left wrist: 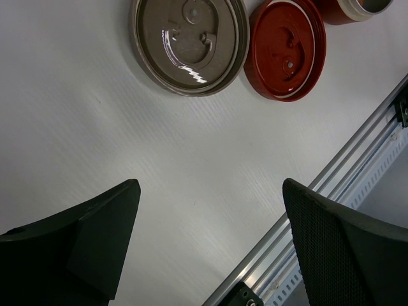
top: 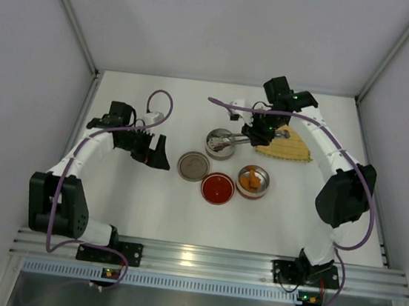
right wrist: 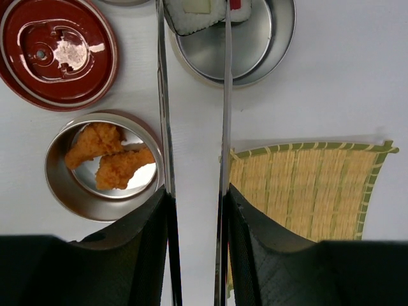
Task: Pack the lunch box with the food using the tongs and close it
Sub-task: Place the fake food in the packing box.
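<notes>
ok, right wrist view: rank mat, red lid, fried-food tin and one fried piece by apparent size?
1. mat
2. red lid and fried-food tin: about alike; the lid is cropped by the frame
3. fried piece

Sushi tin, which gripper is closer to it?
Right. The right gripper, holding the tongs over the tin, is just right of it; the left gripper hangs farther left, beyond the grey lid.

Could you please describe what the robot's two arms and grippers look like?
The left arm and right arm have white links with black joint housings; a purple cable loops along each. The left gripper and right gripper have black wedge-shaped fingers, finely textured.
</notes>
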Action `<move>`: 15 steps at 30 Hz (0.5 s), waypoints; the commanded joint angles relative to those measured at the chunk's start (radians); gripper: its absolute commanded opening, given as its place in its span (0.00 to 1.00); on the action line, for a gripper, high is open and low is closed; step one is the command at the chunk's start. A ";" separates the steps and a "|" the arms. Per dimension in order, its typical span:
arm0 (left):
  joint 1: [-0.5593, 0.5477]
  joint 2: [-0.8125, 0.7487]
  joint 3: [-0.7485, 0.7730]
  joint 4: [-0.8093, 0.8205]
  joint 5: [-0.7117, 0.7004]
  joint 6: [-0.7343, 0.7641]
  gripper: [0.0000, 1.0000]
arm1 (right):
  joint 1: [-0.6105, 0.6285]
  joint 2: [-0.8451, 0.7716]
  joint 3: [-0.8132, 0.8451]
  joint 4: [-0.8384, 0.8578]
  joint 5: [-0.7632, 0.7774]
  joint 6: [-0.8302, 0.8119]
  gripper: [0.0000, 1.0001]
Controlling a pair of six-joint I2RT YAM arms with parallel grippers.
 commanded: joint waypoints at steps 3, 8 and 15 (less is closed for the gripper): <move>0.001 -0.031 0.000 0.004 0.040 0.018 0.98 | 0.019 0.071 0.101 0.069 0.018 0.005 0.08; 0.001 -0.028 -0.011 0.009 0.039 0.024 0.98 | 0.019 0.117 0.124 0.074 0.034 -0.003 0.08; 0.003 -0.026 -0.020 0.012 0.037 0.029 0.98 | 0.015 0.142 0.122 0.077 0.064 -0.024 0.08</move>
